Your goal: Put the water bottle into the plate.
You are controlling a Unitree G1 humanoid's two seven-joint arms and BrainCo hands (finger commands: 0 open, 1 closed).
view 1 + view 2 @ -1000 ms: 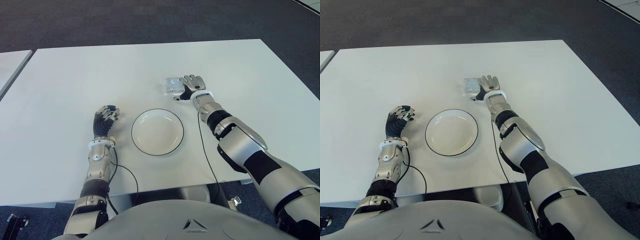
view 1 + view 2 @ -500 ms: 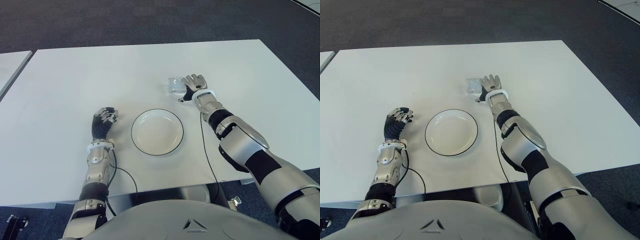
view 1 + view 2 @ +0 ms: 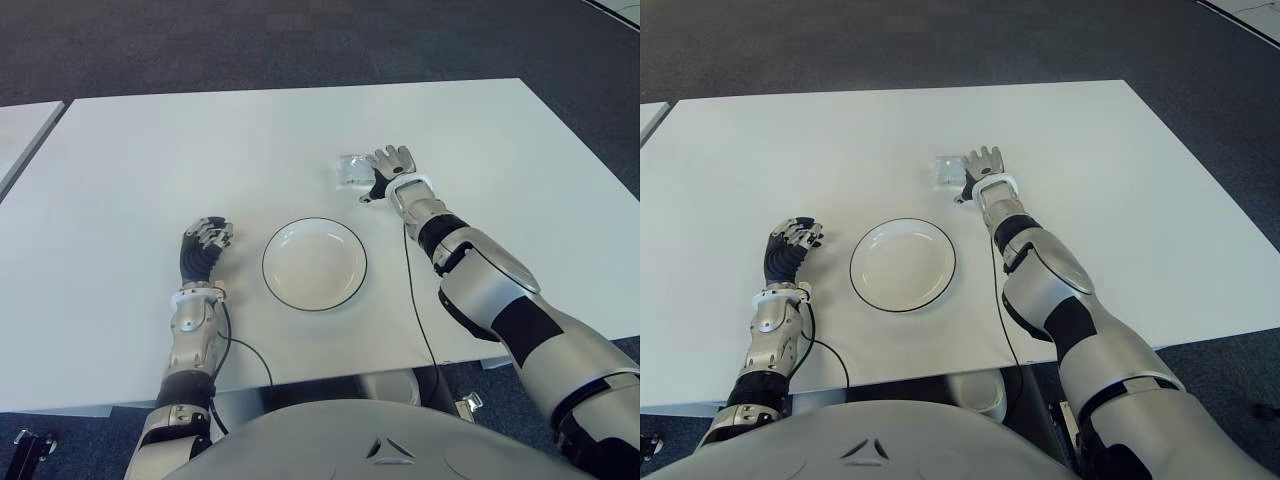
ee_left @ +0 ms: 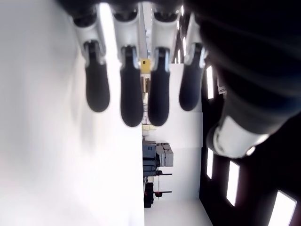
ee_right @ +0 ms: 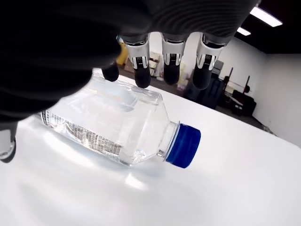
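Note:
A clear water bottle (image 5: 110,123) with a blue cap (image 5: 184,146) lies on its side on the white table (image 3: 150,150), behind and right of the plate. My right hand (image 3: 388,162) hovers over the bottle (image 3: 351,168), fingers (image 5: 172,70) spread above it, not closed around it. The white plate (image 3: 315,265) with a dark rim sits empty near the table's front edge. My left hand (image 3: 204,244) shows to the left of the plate, its fingers (image 4: 131,94) relaxed and holding nothing.
A second white table's corner (image 3: 20,135) shows at the far left. Dark carpet (image 3: 300,40) surrounds the table. A black cable (image 3: 412,300) runs along my right forearm down over the table's front edge.
My right hand has shifted slightly right and farther back over the bottle, which moved a little with it. My left hand has drawn back a little toward me.

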